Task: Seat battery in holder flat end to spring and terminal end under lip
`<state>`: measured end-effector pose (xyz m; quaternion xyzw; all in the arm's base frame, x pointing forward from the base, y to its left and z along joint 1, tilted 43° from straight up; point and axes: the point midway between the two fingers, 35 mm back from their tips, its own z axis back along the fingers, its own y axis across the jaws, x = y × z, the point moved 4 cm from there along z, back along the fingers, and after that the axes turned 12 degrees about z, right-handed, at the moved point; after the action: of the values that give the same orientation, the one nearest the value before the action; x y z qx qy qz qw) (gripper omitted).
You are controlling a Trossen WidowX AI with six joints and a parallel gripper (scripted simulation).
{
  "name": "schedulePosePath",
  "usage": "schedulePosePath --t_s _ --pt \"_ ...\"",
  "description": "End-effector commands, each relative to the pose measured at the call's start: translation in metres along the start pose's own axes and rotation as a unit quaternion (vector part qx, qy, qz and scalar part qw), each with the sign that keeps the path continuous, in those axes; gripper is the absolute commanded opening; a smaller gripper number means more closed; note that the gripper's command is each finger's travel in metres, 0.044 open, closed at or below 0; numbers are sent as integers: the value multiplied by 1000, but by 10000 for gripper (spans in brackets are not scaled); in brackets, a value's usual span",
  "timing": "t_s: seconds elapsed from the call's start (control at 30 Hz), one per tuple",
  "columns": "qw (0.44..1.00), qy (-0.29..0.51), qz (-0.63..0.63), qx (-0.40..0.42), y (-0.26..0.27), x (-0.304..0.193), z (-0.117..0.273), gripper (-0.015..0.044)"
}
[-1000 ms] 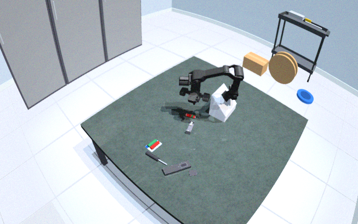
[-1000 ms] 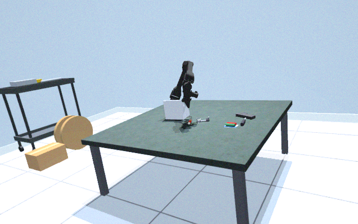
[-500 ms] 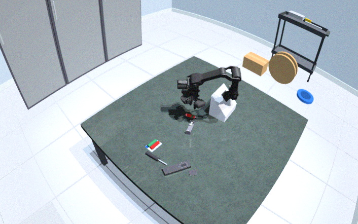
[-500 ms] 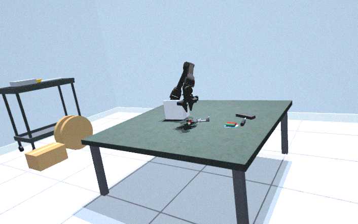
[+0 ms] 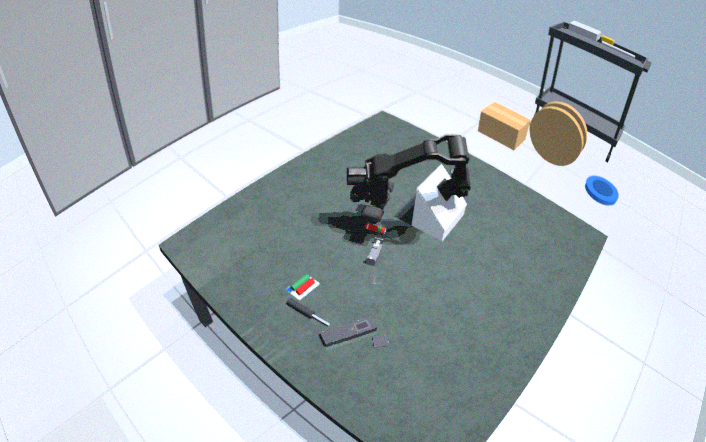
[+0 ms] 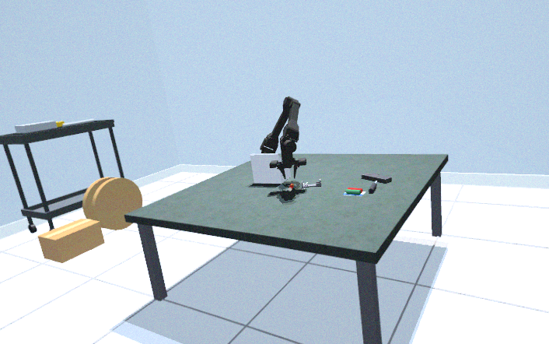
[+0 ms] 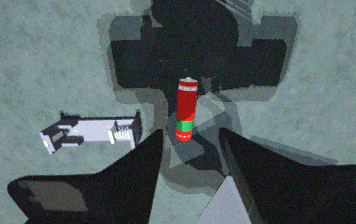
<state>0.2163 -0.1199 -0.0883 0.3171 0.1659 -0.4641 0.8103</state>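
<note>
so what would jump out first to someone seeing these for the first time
The red battery with its green band lies on the dark green table, just ahead of the open, empty gripper. The grey holder sits apart to its left in the wrist view, with nothing seated in it.

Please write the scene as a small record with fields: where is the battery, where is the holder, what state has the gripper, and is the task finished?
battery: red cylindrical battery with green band lies on the dark green table, in no holder
holder: pale grey battery holder with spring beside the battery, apart from it, empty
gripper: black parallel-jaw gripper open above the battery, holding nothing
task: not finished, battery not seated
</note>
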Motion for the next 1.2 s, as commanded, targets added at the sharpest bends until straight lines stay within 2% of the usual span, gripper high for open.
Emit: schedulePosePath --t_s 0.0,1.17 --pt "999 0 -41 2 0 1 -4 222" --pt "999 1 -40 3 1 0 -53 222"
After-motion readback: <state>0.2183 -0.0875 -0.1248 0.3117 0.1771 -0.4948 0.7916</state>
